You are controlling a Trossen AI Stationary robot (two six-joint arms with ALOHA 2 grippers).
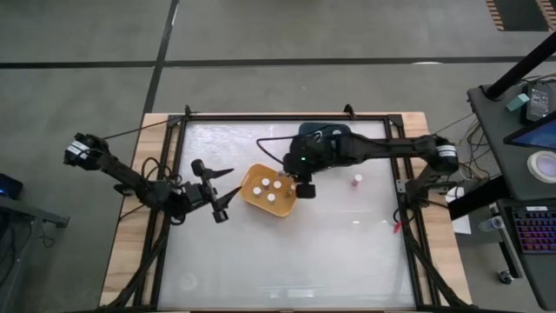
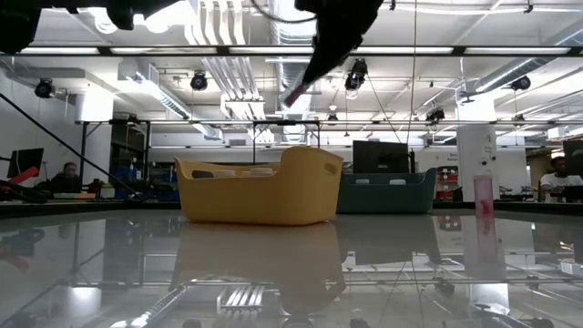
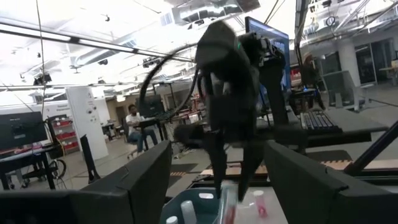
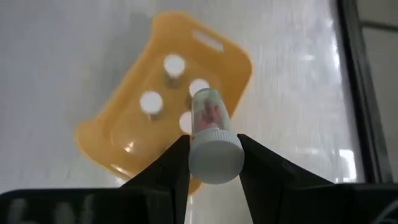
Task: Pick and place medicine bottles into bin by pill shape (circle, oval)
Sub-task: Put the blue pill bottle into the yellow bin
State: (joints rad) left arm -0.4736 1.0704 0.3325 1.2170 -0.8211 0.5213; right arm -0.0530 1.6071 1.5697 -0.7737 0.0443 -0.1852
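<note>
An orange-yellow bin [image 1: 257, 199] sits mid-table with several white-capped medicine bottles [image 4: 151, 102] standing upright in it. My right gripper [image 1: 304, 189] hangs over the bin's right end, shut on a clear bottle [image 4: 208, 115] with pink pills and a white cap. A dark teal bin [image 1: 326, 132] lies under my right arm, toward the far edge. One more bottle [image 1: 357, 181] stands on its base on the table, right of the bins. My left gripper [image 1: 223, 193] waits open just left of the yellow bin, with nothing between its fingers. My right gripper pinches the bottle at its cap end [image 4: 214, 158] between the two fingers [image 4: 176, 163]. The fingers slant down from the table's right side. The bottle lies along them, cap toward the wrist and bottom pointing down at the yellow bin. It is tilted and lifted clear [image 2: 296, 94].
Black frame rails [image 1: 405, 200] run along the table's edges. Open table surface lies toward the near edge in front of the bins. A desk with a keyboard and monitor [image 1: 530, 217] stands off the table's right side. People sit in the room beyond.
</note>
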